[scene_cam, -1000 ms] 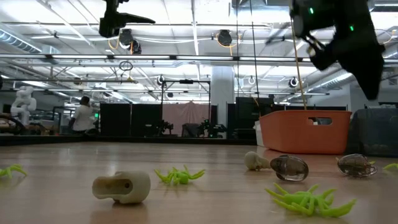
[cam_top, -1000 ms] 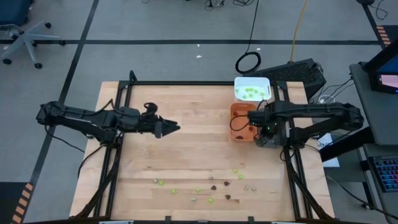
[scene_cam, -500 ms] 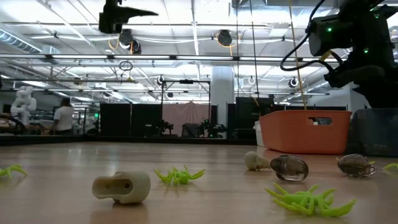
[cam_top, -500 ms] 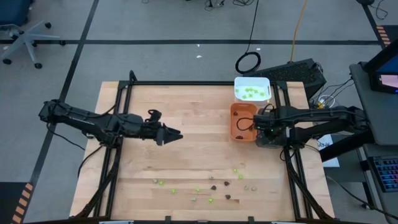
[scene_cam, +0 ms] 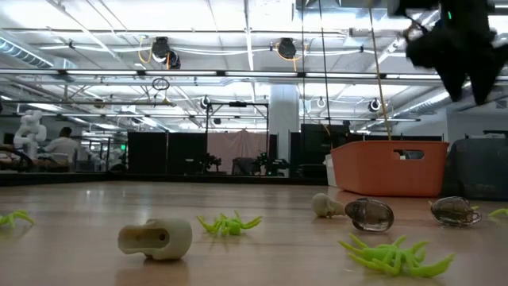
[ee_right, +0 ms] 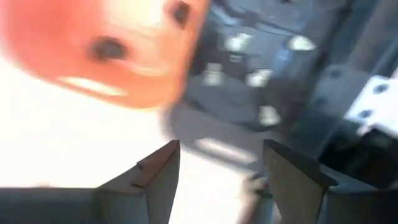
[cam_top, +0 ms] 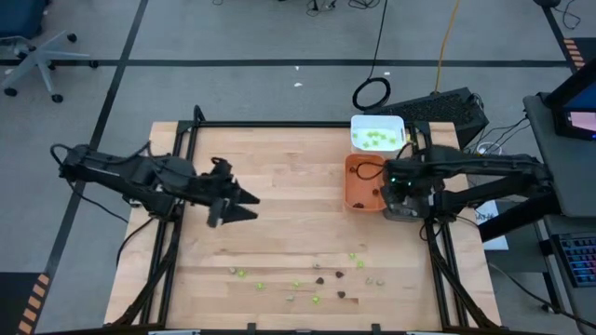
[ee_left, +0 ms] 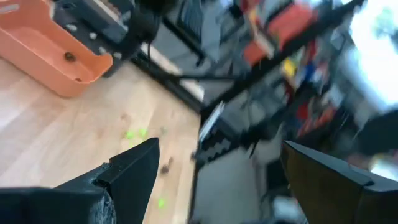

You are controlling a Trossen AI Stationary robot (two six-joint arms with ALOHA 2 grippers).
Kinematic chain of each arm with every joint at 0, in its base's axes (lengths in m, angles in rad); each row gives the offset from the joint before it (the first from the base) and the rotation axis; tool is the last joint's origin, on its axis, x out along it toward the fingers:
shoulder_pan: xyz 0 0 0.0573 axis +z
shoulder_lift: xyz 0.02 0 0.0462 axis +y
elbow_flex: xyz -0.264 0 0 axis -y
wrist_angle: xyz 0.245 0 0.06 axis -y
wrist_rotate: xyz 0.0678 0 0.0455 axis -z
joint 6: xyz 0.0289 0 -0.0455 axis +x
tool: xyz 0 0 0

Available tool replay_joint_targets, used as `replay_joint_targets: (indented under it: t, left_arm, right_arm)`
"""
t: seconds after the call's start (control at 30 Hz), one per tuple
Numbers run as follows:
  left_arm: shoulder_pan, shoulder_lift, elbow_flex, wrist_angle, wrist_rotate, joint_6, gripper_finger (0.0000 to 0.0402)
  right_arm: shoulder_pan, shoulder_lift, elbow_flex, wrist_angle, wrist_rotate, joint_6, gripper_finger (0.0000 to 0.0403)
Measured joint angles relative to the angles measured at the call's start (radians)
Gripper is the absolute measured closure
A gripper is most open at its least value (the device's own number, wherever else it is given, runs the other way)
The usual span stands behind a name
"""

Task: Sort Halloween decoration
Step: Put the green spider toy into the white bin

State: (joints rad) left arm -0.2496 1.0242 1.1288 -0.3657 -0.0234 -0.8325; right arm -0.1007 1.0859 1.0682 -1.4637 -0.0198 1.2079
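The Halloween decoration (cam_top: 317,279) is being seen as a loose scatter of tiny pieces along the near edge of the wooden counter (cam_top: 279,186), toward its right half, with lime-green, dark brown and pale pieces mixed together. In the low view a pale skull-like piece (scene_cam: 155,238) is lying on the wood, a lime-green spider (scene_cam: 228,224) is lying just beyond it, and a larger green spider (scene_cam: 394,256) is lying nearer the camera, with two dark rounded pieces (scene_cam: 369,214) beside a second pale piece (scene_cam: 325,206).

At the far right edge of the counter three trays are being kept in a row: a white tray (cam_top: 377,133) holding lime-green pieces, an orange tray (cam_top: 362,181) touching it, with a dark piece lying inside, and a grey tray (cam_top: 405,210) at the orange tray's right side, mostly covered by the arm.

The right gripper (cam_top: 399,189) is being held above the grey tray, just beside the orange one. In the right wrist view its jaws are standing apart and nothing is being held between them; pale pieces (ee_right: 260,78) are being seen lying in the grey tray beyond the fingertips.

The left gripper (cam_top: 244,205) is being held above the bare wood at the counter's left half, well apart from the scattered pieces and the trays. Its jaws are being kept wide apart and empty, as the left wrist view is showing.

In the room behind the counter, a person (scene_cam: 60,145) is being seen far off.
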Motion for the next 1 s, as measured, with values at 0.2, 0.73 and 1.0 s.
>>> replay_joint_targets:
  t: [0.2,0.73,1.0]
  left_arm:
    - [-0.081,0.036,0.15,-0.364,0.005,0.114,0.0066]
    - [-0.343,0.265,0.071,-0.584,-0.008,-0.078,0.0066]
    - [-0.452,0.423,0.042,-0.575,0.052,-0.263,0.0066]
  right_arm:
    - [0.109,0.002,0.24,0.133,0.214,0.174,0.0195]
    - [0.284,0.152,0.269,0.596,0.356,-0.027,0.0197]
    - [0.382,0.242,0.269,0.807,0.218,-0.443,0.0197]
